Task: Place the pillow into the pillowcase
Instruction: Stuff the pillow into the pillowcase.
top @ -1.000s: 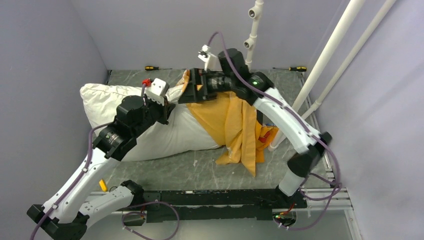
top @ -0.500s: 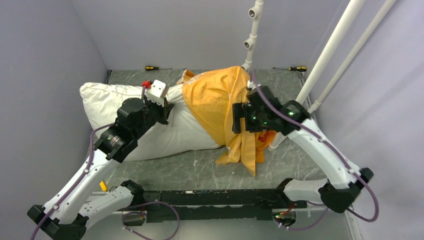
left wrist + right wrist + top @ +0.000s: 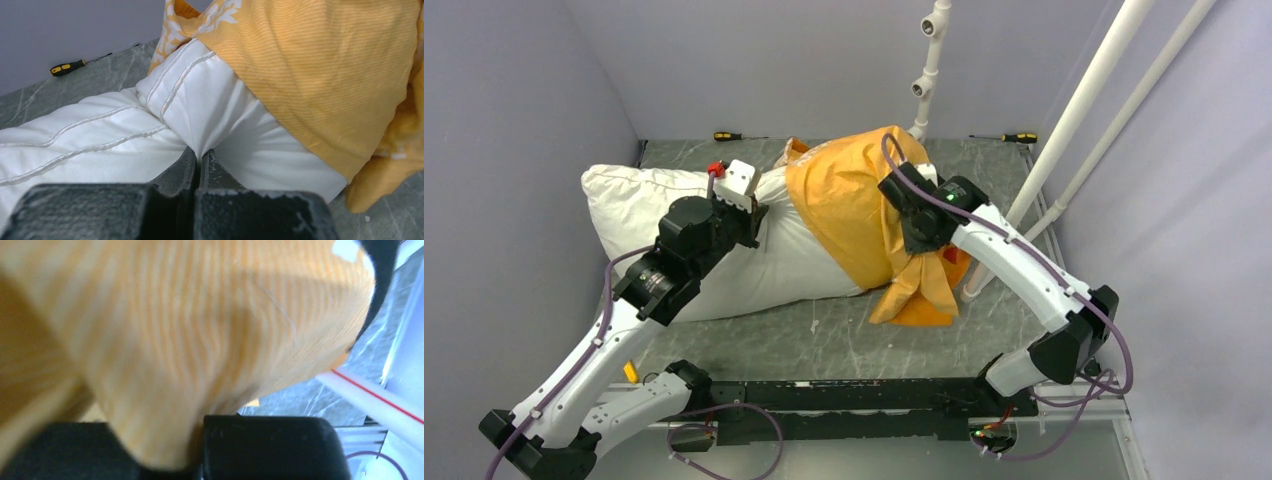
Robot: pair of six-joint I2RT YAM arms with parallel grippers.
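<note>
The pillow lies across the grey table, its bare white left end near the left wall. Its right end is inside the pillowcase, which covers roughly the right third, with the open hem running slantwise across the white fabric. Spare orange cloth hangs bunched off the near right corner and rests on the table (the printed face cannot be made out from above).

The left gripper sits against the middle of the pillow, just left of the hem. Its fingers are pressed together on a small fold of the white cover. The right gripper is at the right side of the covered end, its fingers pinched on orange pillowcase cloth that fills most of its wrist view.

Two screwdrivers lie along the far edge of the table, well apart. White pipes stand slanted at the right.
</note>
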